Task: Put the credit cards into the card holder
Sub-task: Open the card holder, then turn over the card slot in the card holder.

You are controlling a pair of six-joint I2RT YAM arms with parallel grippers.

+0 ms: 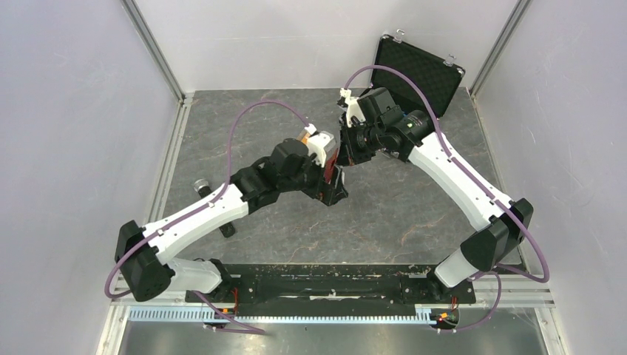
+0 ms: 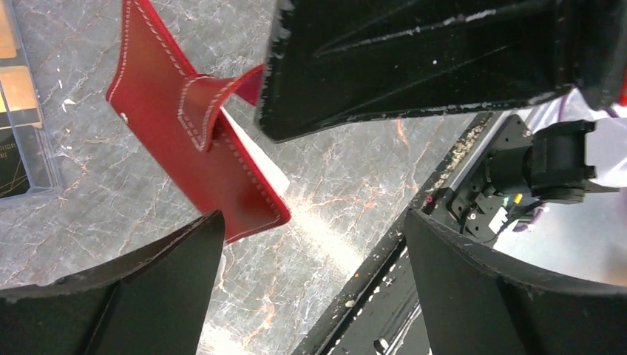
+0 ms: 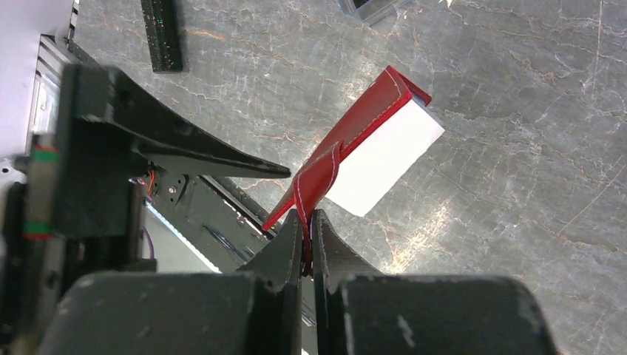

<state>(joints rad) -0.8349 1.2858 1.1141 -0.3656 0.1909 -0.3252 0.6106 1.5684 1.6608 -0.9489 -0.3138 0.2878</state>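
Note:
The red card holder [image 3: 355, 137] hangs above the table with its pale lining [image 3: 388, 159] facing out. My right gripper [image 3: 307, 222] is shut on its stitched snap tab. In the left wrist view the card holder [image 2: 177, 140] hangs tilted just beyond my left gripper [image 2: 314, 244], which is open and holds nothing. From above, a strip of the card holder [image 1: 334, 157] shows between the two wrists. Gold and black credit cards [image 2: 16, 96] lie in a clear tray [image 2: 44, 159] at the left edge of the left wrist view.
An open black chip case [image 1: 418, 66] stands at the back right. A short black bar [image 3: 161, 33] lies on the grey marble-look table [image 1: 399, 207] near the left arm, with a silver head at one end. The black base rail [image 1: 318, 285] runs along the near edge.

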